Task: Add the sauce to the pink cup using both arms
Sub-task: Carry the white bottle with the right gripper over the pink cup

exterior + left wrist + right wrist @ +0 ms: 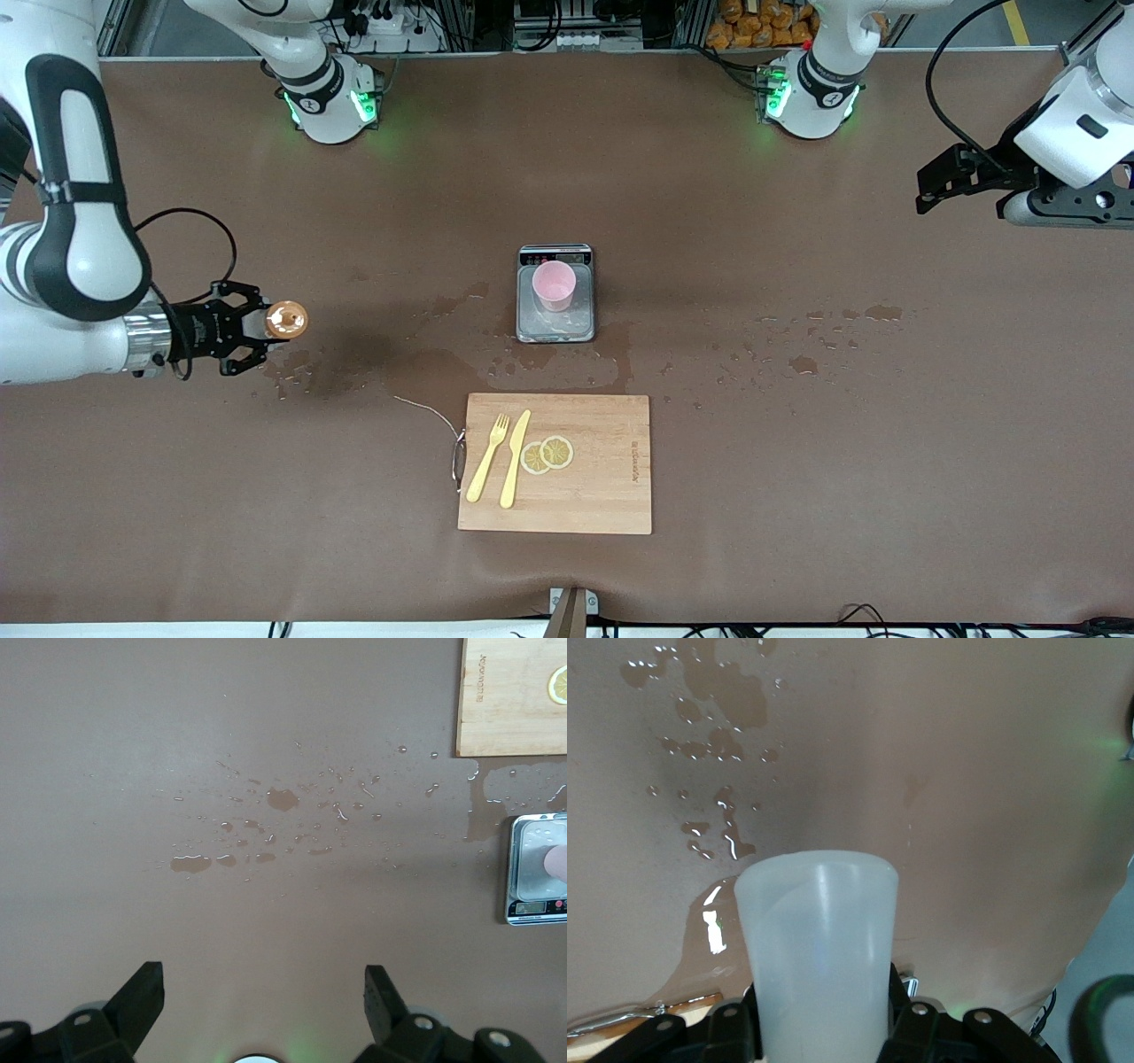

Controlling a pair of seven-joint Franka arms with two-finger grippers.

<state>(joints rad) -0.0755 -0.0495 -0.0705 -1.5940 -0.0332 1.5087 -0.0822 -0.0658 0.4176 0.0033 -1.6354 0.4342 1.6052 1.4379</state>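
So the right gripper (252,332) is pinching the sauce (285,320) bottle up over the wet patch at the right arm's end of the table, orange cap facing up at the camera. The pink cup (554,285) sits on the scale (555,330) mid-table, just farther back than the cutting board (602,478). The left gripper (264,1010) hangs spread wide and empty over its own end
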